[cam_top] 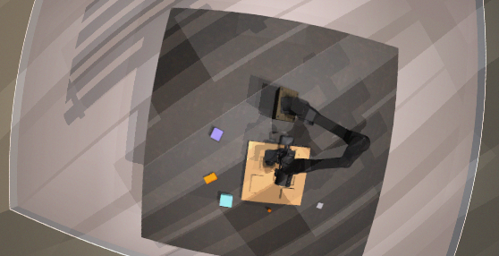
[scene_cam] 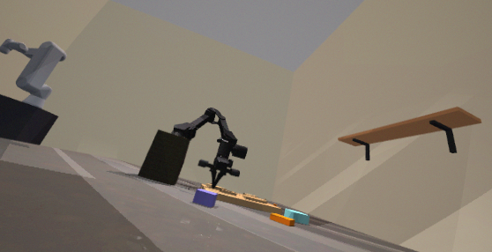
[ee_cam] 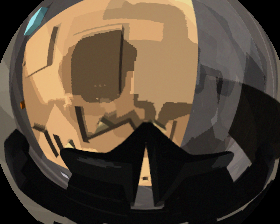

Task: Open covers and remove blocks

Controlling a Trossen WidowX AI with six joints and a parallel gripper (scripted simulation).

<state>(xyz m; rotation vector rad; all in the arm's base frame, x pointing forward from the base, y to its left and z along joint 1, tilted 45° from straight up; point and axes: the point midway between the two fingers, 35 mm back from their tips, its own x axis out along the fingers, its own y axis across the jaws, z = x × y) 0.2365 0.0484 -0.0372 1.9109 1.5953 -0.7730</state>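
Observation:
The tan wooden puzzle board [cam_top: 273, 172] lies on the dark mat, and it also shows in the side view [scene_cam: 240, 196] and in the wrist view [ee_cam: 111, 83]. My gripper [cam_top: 274, 157] is shut and empty, its tips pointing down just over the board's near end [scene_cam: 215, 186]. In the wrist view the shut fingers hang below a dark shadow on the board. A purple block [cam_top: 216, 134], an orange block [cam_top: 210, 178] and a cyan block [cam_top: 225, 200] rest on the mat left of the board. They also show in the side view, purple [scene_cam: 205, 197], orange [scene_cam: 282, 218] and cyan [scene_cam: 296, 216].
The arm's dark base block [cam_top: 284, 104] [scene_cam: 164, 157] stands behind the board. A small orange bit [cam_top: 269, 210] and a small white bit [cam_top: 319, 206] lie near the board's front edge. A grey robot [scene_cam: 33, 70] and a wall shelf [scene_cam: 410, 127] stand far off.

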